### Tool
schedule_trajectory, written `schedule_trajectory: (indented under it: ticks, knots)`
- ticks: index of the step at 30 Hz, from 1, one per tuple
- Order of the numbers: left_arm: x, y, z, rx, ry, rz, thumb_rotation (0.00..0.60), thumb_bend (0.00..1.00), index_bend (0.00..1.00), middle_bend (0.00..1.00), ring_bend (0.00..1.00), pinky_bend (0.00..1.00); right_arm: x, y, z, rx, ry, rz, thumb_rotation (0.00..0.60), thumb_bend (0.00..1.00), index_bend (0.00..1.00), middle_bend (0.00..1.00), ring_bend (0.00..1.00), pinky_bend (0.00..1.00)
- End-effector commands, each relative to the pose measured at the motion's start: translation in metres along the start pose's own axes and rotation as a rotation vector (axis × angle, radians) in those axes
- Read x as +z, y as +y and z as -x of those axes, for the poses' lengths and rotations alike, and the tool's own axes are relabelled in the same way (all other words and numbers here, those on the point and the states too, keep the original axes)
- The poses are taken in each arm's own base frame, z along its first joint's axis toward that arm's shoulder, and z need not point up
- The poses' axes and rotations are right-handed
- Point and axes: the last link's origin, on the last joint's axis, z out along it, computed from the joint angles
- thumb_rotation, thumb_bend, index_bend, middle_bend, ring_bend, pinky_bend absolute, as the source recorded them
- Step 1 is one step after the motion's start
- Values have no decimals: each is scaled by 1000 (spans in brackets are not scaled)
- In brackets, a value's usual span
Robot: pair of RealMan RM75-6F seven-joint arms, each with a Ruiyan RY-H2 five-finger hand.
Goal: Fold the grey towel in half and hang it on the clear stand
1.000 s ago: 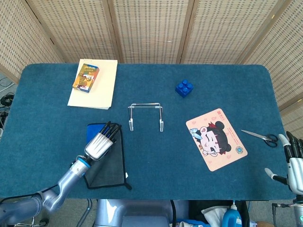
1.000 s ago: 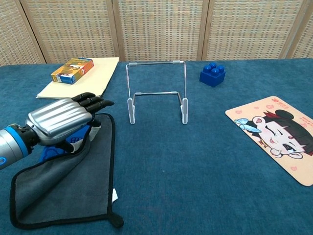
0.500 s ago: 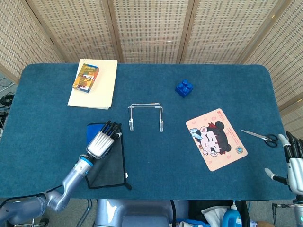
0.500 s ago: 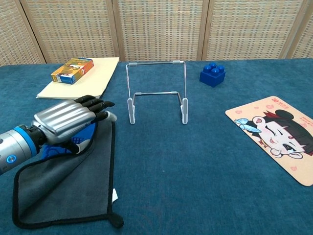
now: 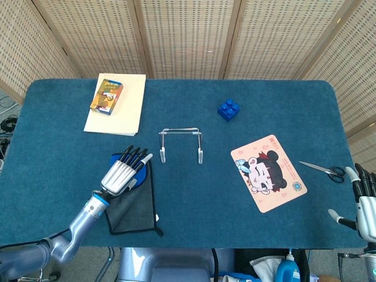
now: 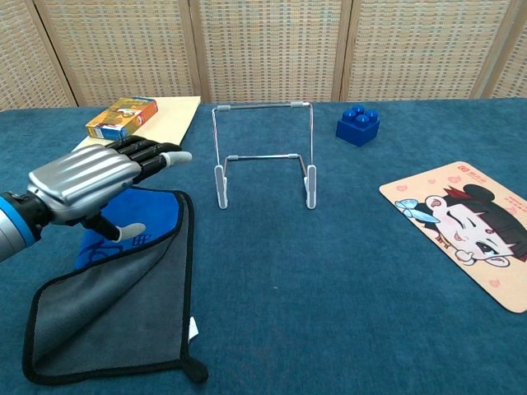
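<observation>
Left hand (image 6: 86, 183) hovers flat, fingers spread, holding nothing, above black-edged grey towel (image 6: 111, 309) left of clear wire stand (image 6: 263, 156); risk: loose fold slides open before grasp.

Woven screen panels (image 5: 188, 35) behind blue table (image 5: 247, 229)

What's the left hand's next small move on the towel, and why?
Probably lower the left hand back onto the grey towel and pinch its far edge. The hand hovers above it, fingers spread, holding nothing. The towel lies flat, a blue layer showing at its far end, and the clear stand is bare.
</observation>
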Motion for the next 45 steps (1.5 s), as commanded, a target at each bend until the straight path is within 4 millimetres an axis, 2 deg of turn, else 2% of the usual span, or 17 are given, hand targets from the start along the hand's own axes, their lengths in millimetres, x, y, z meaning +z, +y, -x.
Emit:
schedule_trajectory:
  ticks: [1,7,10,12,14,15,16,19,21,27,35,45]
  knots:
    - [-2,-4,0,-1,-11,-11,600,234,0,0,0,0,0,-1,1,-1,-1,-3,600,0,0,0,0,0]
    - [-6,-11,-7,-31,8,-19,600,231,0,0,0,0,0,-1,1,-5,-3,0,600,0,0,0,0,0]
    - [-15,-18,-13,-32,40,-1,600,241,0,0,0,0,1,-1,2,-5,-4,0,600,0,0,0,0,0]
    - [-27,-25,-15,-42,46,23,600,251,2,0,0,0,0,0,1,-4,-3,1,600,0,0,0,0,0]
    - [-38,-32,-16,-52,47,37,600,270,64,0,0,0,0,0,1,-3,-2,1,600,0,0,0,0,0]
    - [-43,-35,-17,-57,48,40,600,281,126,0,0,0,0,0,1,-3,-1,1,600,0,0,0,0,0]
    - [-53,-40,-17,-73,47,46,600,288,193,0,0,0,0,0,1,-3,-1,0,600,0,0,0,0,0]
    - [-76,-54,-16,-117,41,55,600,296,310,0,0,0,0,-1,2,-5,-2,-2,600,0,0,0,0,0]
    - [-102,-64,-11,-128,24,59,600,298,354,0,0,0,-1,-3,2,-6,-1,-5,600,0,0,0,0,0]
    - [-127,-69,7,-156,-27,70,600,299,418,0,0,0,-1,-4,4,-14,-8,-7,600,0,0,0,0,0]
    - [-142,-58,28,-154,17,77,600,300,425,0,0,0,0,-2,2,-9,-4,4,600,0,0,0,0,0]
    - [-130,-44,42,-161,38,106,600,297,439,0,0,0,1,0,1,-3,-2,6,600,0,0,0,0,0]
